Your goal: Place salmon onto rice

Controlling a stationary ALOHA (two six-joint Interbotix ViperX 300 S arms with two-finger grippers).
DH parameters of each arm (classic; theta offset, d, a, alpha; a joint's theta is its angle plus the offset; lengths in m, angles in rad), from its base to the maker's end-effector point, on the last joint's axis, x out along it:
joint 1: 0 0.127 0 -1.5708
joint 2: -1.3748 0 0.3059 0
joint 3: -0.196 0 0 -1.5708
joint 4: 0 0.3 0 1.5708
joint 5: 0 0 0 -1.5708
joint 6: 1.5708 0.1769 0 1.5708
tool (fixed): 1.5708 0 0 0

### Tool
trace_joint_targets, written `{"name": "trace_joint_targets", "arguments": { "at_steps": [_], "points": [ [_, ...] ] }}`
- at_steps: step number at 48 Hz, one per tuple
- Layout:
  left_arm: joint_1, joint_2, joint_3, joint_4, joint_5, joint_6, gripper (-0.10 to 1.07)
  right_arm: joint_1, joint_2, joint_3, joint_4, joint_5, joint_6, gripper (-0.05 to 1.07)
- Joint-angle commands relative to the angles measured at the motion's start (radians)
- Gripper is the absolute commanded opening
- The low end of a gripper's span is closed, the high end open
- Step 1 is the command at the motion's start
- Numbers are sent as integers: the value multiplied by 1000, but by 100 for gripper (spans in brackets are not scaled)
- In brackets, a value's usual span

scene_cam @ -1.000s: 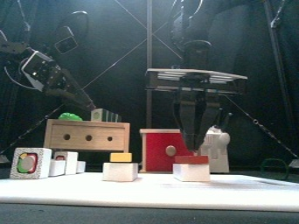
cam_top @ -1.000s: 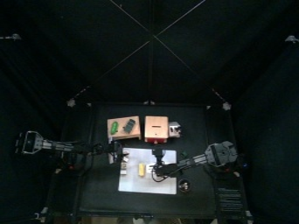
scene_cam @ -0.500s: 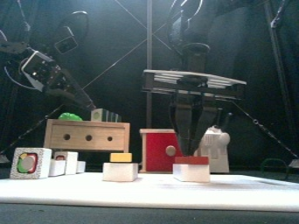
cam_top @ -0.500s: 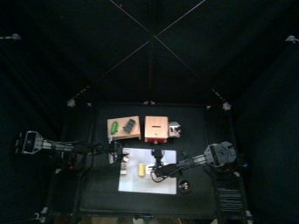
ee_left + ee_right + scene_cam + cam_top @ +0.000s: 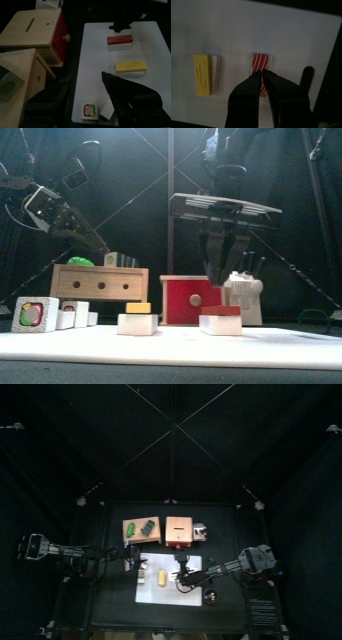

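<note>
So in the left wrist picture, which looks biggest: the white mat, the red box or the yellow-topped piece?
1. White mat.
2. Red box, only partly in view.
3. Yellow-topped piece, clearly smallest.
The mat and box lie at different distances, so their order is unsure.

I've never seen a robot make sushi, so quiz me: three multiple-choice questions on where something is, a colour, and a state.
1. Where is the salmon?
A. On the rice
B. Inside a wooden box
C. Off the mat

2. What colour is the slice topping the other white lump?
A. Green
B. Yellow
C. Blue

3. How does the left gripper stand?
A. Shut on the salmon
B. Shut on the rice
C. Open, empty

Answers: 1 A, the front view shows the slice lying on its white lump. 2 B, the yellow piece lies beside the salmon. 3 C, its jaws stand wide apart with nothing between them.
</note>
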Motion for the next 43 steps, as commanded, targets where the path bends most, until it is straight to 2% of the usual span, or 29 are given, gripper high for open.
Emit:
{"name": "trace_joint_targets", "arguments": {
  "at_steps": [1, 14, 24, 32, 43],
  "points": [
    [-2, -5, -28, 0, -11, 0, 87, -6, -75, 20, -43, 6, -2, 54],
    [-2, -29, -26, 0, -32, -2, 86, -66, -144, 163, -115, -43, -3, 54],
    [-15, -75, 3, 0, -179, -2, 86, -127, -201, 249, -184, -158, -3, 53],
    [-37, -100, 28, -3, -304, -5, 86, -138, -241, 308, -261, -245, -3, 53],
    [-52, -94, 21, -110, -270, -3, 86, -158, -304, 376, -327, -313, -2, 53]
  ]
}}
